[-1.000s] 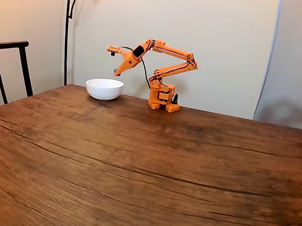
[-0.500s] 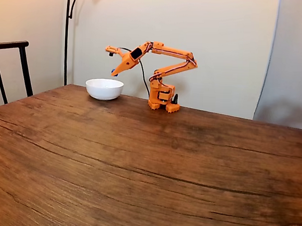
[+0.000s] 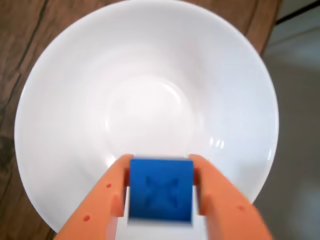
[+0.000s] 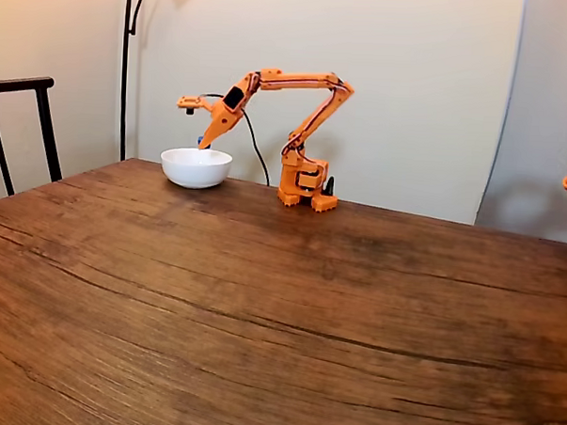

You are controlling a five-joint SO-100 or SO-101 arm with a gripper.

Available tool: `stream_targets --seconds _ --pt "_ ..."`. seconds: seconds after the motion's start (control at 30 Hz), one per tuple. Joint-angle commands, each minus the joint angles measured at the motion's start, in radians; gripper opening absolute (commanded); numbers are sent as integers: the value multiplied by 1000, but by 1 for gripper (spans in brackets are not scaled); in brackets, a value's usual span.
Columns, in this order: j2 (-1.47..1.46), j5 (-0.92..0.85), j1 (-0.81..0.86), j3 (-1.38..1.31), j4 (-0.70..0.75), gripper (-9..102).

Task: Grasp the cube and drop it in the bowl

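Tiny bright blue plastic-looking cube [image 3: 161, 189], likely light, rigid, smooth-sided, is between the fingers of the orange two-finger gripper [image 3: 161, 192], which is opening to let it go, above the round white bowl [image 3: 75, 100] on the wooden table [image 4: 289, 307].

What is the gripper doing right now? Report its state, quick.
Gripper: opening to release the blue cube, still between its orange fingers above the white bowl.
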Motion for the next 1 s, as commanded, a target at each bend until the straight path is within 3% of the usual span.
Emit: stream_targets --seconds 0.0,0.37,0.7,0.97 --pt "-31 8 -2 -80 32 27" --pt "-41 66 -23 -224 184 30" --pt "-37 161 -158 -442 509 10" --pt "149 160 -327 -451 647 8"
